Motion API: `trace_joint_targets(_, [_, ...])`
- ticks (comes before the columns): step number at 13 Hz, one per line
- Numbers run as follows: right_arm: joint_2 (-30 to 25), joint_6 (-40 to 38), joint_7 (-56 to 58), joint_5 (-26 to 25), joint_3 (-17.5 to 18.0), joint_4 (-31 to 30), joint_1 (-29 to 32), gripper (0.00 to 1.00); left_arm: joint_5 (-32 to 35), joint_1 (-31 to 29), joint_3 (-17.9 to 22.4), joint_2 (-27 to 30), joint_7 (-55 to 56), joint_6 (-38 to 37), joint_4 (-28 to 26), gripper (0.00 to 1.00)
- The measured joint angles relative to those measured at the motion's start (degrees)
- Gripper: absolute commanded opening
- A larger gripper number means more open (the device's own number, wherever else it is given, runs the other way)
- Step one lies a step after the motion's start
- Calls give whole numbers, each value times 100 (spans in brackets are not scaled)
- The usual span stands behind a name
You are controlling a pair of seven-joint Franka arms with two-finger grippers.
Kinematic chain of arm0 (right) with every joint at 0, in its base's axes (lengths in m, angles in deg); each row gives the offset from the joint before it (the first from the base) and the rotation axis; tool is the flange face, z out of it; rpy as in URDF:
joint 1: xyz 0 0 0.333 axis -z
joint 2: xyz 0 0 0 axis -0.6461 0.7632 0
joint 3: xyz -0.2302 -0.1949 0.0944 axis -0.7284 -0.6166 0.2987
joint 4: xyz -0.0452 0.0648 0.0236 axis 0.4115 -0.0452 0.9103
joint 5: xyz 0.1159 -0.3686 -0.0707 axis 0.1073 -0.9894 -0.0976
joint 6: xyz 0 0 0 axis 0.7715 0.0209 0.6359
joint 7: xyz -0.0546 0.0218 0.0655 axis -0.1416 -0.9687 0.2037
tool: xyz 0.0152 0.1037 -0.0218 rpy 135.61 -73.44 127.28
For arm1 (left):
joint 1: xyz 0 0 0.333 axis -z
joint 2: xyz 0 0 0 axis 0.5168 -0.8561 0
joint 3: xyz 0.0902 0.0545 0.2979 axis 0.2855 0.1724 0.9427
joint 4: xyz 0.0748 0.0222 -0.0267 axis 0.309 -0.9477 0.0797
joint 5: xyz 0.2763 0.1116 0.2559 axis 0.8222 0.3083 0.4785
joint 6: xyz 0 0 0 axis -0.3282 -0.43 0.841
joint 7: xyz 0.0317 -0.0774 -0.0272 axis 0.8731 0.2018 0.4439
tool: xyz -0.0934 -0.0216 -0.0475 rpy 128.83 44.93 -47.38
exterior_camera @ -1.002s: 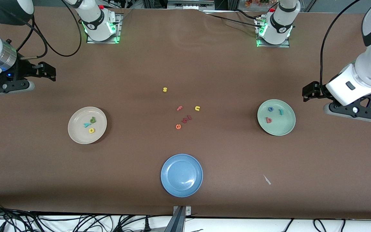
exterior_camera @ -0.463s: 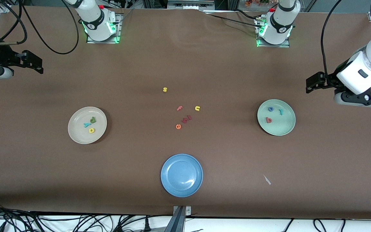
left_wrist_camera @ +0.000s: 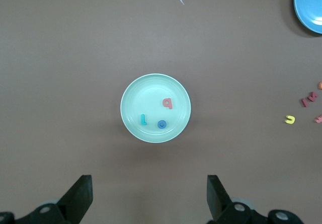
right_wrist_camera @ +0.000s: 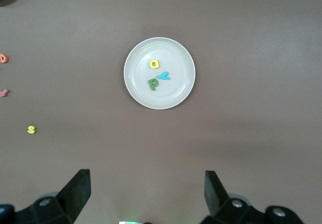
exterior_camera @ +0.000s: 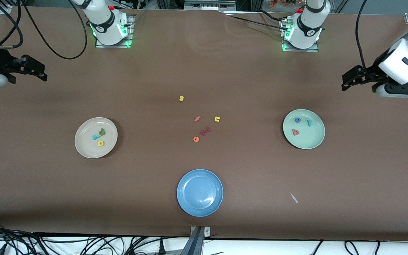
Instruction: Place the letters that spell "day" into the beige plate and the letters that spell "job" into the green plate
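The left gripper point(exterior_camera: 345, 82) hangs high over the bare brown table point(exterior_camera: 204, 71) at the left arm's end, jaws spread wide and empty; the right gripper point(exterior_camera: 41, 71) does the same at the right arm's end, released and touching nothing. The round cream-beige plate point(exterior_camera: 83, 145) holds the dark green foam d point(exterior_camera: 102, 132), yellow a point(exterior_camera: 100, 143) and teal y point(exterior_camera: 95, 137). The pale mint-green plate point(exterior_camera: 313, 141) holds the blue ring o point(exterior_camera: 298, 120), teal letter point(exterior_camera: 309, 123) and salmon-red b point(exterior_camera: 295, 132).
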Motion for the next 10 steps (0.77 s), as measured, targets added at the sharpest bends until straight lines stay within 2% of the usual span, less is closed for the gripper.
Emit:
trace_joint_targets(3, [10, -2, 0, 2, 1, 0, -3, 100, 0, 254, 223, 17, 1, 24, -43, 100])
trace_joint_targets(10, [94, -3, 0, 3, 2, 0, -4, 100, 0, 262, 258, -63, 67, 14, -69, 100])
